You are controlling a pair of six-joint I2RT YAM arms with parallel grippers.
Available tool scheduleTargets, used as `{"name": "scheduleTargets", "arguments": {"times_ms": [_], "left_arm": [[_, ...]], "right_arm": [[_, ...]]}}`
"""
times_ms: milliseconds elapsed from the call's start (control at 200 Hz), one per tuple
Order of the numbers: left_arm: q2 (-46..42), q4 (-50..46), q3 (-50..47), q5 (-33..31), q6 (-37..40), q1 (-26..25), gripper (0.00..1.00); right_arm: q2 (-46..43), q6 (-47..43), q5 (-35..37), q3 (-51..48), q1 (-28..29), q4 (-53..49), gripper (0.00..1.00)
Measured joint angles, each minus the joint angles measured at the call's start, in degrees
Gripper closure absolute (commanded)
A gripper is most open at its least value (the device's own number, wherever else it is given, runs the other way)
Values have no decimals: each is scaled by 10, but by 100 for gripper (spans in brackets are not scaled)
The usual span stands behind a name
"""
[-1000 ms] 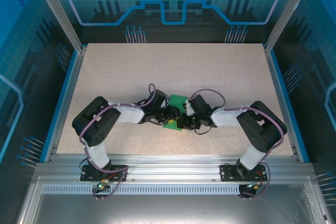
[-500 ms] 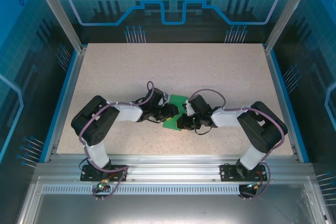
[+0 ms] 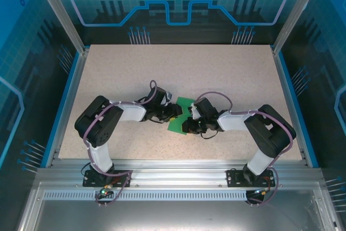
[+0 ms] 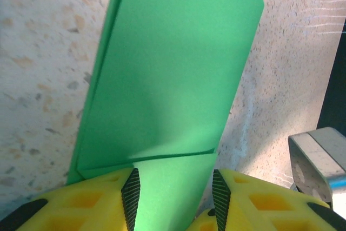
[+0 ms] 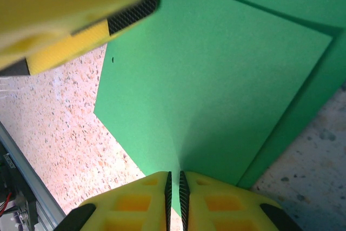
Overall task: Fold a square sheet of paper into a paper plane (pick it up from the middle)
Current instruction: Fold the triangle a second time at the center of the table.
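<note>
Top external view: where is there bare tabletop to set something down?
Bare: the far half of the speckled beige tabletop, up to its far edge; also the narrow strips along each blue side rail. Crowded: the near middle, where the left fingers and right fingers meet at the folded bright green paper sheet.

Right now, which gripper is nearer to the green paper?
Right. The right gripper has its jaws shut on an edge of the folded green paper, so it touches it. The left gripper is open at the opposite side, jaws apart astride the paper.
</note>
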Motion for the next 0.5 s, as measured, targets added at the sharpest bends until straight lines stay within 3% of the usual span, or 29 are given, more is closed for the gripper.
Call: {"name": "scheduleTargets", "arguments": {"times_ms": [500], "left_arm": [[-45, -58, 5, -24, 30, 35, 54]], "right_arm": [[3, -2, -2, 7, 0, -7, 84]]}}
